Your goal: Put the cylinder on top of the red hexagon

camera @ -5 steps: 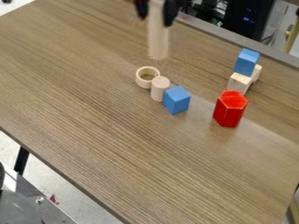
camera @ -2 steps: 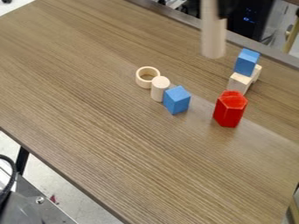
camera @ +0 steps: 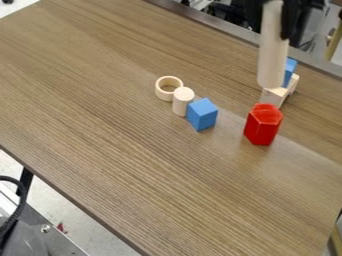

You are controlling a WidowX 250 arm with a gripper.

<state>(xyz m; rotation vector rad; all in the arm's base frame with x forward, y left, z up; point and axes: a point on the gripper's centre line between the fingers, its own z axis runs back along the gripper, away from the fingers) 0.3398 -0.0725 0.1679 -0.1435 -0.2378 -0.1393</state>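
Cylinder (camera: 271, 65) in tool (camera: 272, 31); hollow ring (camera: 165, 94) beside peg (camera: 182, 105)

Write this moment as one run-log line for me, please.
hand: gripping cylinder | cylinder: upright, raised off table | red hexagon: standing, nothing on top | placement: not yet done

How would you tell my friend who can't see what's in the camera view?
A black gripper holds a long pale cylinder above a table with a red hexagon, a ring, a short cylinder, two blue blocks and some pale wood.
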